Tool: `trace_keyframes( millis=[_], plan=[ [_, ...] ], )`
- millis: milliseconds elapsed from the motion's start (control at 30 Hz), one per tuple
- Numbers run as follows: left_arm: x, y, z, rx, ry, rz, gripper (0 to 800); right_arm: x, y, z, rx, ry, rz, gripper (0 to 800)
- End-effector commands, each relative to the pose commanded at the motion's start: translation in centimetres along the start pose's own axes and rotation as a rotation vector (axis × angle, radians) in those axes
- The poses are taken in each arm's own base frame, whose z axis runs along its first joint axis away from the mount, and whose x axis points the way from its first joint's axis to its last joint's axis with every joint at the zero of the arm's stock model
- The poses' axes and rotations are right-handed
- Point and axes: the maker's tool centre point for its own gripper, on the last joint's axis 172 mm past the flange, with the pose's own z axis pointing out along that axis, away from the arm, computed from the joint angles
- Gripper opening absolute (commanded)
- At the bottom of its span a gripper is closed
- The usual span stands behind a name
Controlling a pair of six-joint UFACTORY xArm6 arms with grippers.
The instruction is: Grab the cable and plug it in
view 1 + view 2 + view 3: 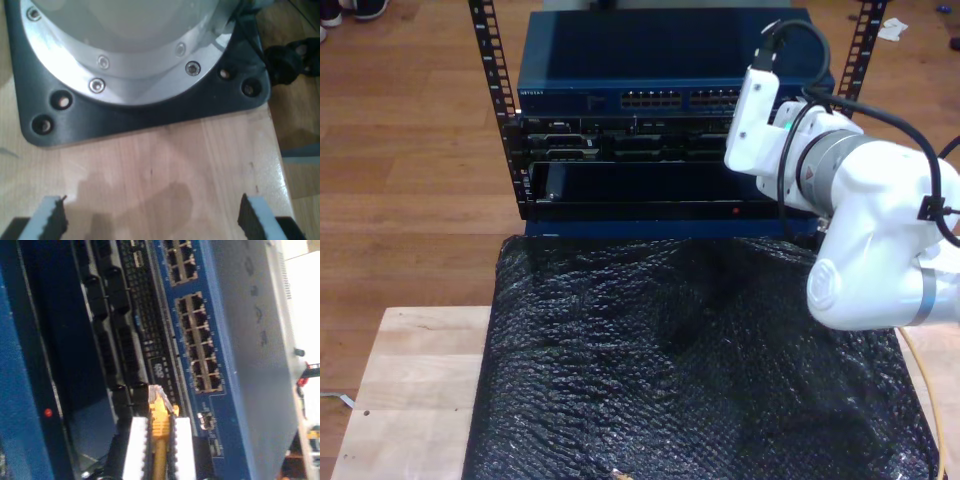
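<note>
- Two risks start at my second end effector (159,426), clamped on the thin yellow-orange network cable (160,422) just behind its clear clip plug (159,395).
- Just ahead sits the black module (131,340); the blue switch's port rows (200,345) lie off to one side, so a straight push could jam.
- My first end effector (152,212) hangs with pads apart over the pale wooden table (165,160), no help.

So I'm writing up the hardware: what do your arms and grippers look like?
My second arm has glossy white rounded shells, a silver-grey joint ring and black cables looped along it. My second gripper has white fingers with black ribbed pads. My first gripper has white fingers with black toothed pads.
</note>
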Motion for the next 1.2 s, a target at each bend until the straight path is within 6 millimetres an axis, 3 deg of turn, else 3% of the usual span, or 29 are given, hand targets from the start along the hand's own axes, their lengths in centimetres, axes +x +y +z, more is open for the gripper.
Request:
trace_keyframes(
  millis=[267, 433, 800, 1200],
  plan=[
    [0.0, 0.0, 0.0, 0.000, 0.000, 0.000, 800, -0.4, 0.3, -0.5, -0.066, 0.001, -0.076, 0],
    [0.0, 0.0, 0.0, 0.000, 0.000, 0.000, 800, -0.3, 1.7, -1.2, -0.132, 0.002, -0.151, 0],
    [0.0, 0.0, 0.0, 0.000, 0.000, 0.000, 800, -2.7, -2.2, -1.6, -0.110, -0.033, -0.244, 0],
    [0.0, 0.0, 0.0, 0.000, 0.000, 0.000, 800, -2.0, -1.5, -1.7, -0.122, -0.031, -0.360, 0]
  ],
)
